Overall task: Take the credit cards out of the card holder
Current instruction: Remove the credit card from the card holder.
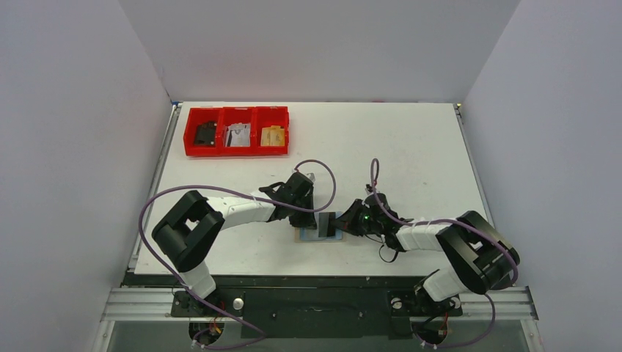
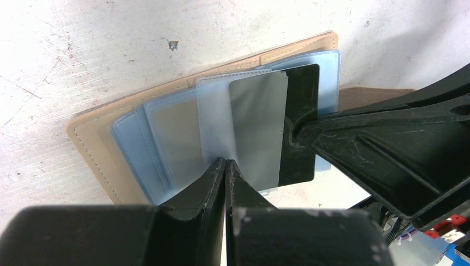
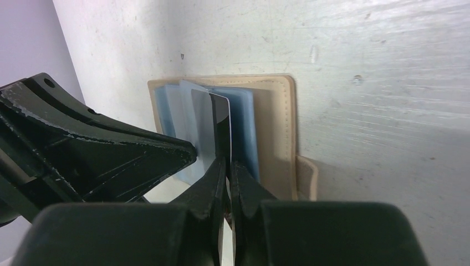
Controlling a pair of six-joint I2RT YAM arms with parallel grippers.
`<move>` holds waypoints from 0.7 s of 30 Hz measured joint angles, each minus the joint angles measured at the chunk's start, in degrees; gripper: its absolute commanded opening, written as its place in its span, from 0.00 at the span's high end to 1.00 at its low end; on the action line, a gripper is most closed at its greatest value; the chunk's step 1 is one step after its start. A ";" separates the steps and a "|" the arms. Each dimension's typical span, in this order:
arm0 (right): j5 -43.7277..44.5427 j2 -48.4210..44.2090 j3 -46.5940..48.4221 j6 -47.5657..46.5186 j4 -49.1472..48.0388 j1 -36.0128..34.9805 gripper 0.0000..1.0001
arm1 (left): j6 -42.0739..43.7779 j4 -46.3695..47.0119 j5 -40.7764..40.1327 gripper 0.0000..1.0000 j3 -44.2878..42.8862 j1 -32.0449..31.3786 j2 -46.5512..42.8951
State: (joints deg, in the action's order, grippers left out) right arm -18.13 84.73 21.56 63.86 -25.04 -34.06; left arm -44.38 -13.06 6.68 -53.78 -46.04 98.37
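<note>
The tan card holder (image 1: 306,238) lies open on the table between both arms; it also shows in the left wrist view (image 2: 94,141) and the right wrist view (image 3: 275,127). Several pale blue-grey leaves with stitched edges (image 2: 166,138) fan out from it. My left gripper (image 2: 226,164) is shut on the edge of one pale leaf (image 2: 213,111). My right gripper (image 3: 228,164) is shut on the dark card (image 3: 221,119), which sticks partway out of that leaf (image 2: 302,105). The two grippers (image 1: 312,211) (image 1: 345,223) meet over the holder.
A red three-compartment tray (image 1: 236,152) with small items stands at the back left of the white table. My right gripper's finger (image 2: 388,149) fills the right side of the left wrist view; the left gripper's finger (image 3: 105,155) fills the left of the right wrist view.
</note>
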 measured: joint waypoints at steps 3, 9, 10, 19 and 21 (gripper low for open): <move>-0.48 -1.51 -0.79 -0.63 0.92 1.44 1.00 | -0.04 0.02 0.00 1.00 0.00 0.00 0.02; -0.48 -6.03 -1.44 -3.30 5.25 3.80 1.00 | -0.24 0.39 0.02 1.00 0.00 0.00 0.17; -0.33 -6.58 -1.44 -3.65 5.86 4.04 1.00 | -0.24 0.39 0.02 1.00 0.00 0.00 0.17; 0.76 -11.10 -1.42 -5.49 10.71 4.90 1.00 | -0.28 0.37 0.04 1.00 -0.07 0.00 0.20; 0.81 -12.63 -1.33 -5.88 12.31 4.94 1.00 | -0.22 0.07 0.02 1.00 -0.28 0.00 0.20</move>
State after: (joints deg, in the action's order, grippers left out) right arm -17.32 72.10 20.23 57.98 -12.73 -29.12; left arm -44.60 -12.99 6.70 -54.06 -46.04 98.56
